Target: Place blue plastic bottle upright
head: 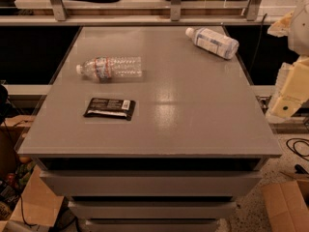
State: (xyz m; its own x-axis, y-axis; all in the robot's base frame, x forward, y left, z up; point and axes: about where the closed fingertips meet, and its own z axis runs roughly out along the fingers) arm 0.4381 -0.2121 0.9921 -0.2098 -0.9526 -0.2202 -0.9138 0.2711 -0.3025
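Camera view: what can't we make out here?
- blue plastic bottle, lying at the far right corner of the cabinet top: label print too small to read.
- black packet: white print too small to read.
- gripper: its cream casing shows at the right edge, partly cut off by the frame.
- drawers: contents hidden behind their fronts.

Arm [300, 30]: one, at the right edge of the view, upper part. Rounded shell, pale grey-white, with a cream angular piece on its left side. Gripper [289, 88]: just below the arm, at the right edge, mid-height. Blocky cream-yellow casing with flat faces, slanted edges, and one small dark round spot low on the casing.
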